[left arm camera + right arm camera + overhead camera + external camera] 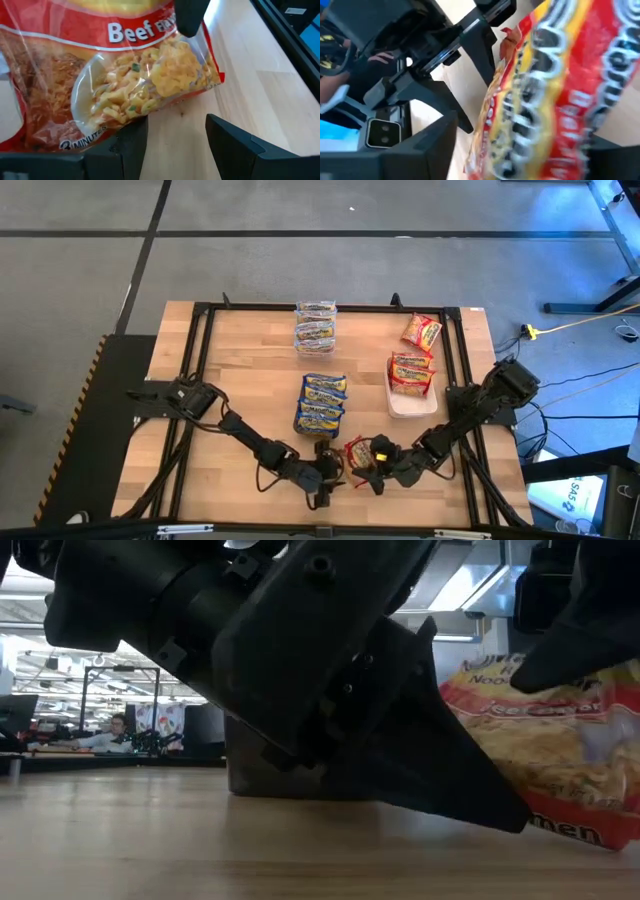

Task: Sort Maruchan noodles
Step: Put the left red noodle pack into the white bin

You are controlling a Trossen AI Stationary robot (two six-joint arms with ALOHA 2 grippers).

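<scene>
Red noodle packet (357, 452) sits at table's six o'clock, between my two grippers. Left gripper (334, 473): jaws apart beside it. Left wrist view alone reads "Beef". Right gripper (375, 473): grip unclear.

Your left gripper (328, 476) sits low at the table's near edge, fingers apart. Your right gripper (368, 470) meets it from the right, arm folded, fingers also spread.

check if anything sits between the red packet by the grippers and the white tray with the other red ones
Nothing visible does. The red packet lies at the near edge by the right gripper; bare wood runs from it up to the white tray. The blue packets sit off to the side.
</scene>
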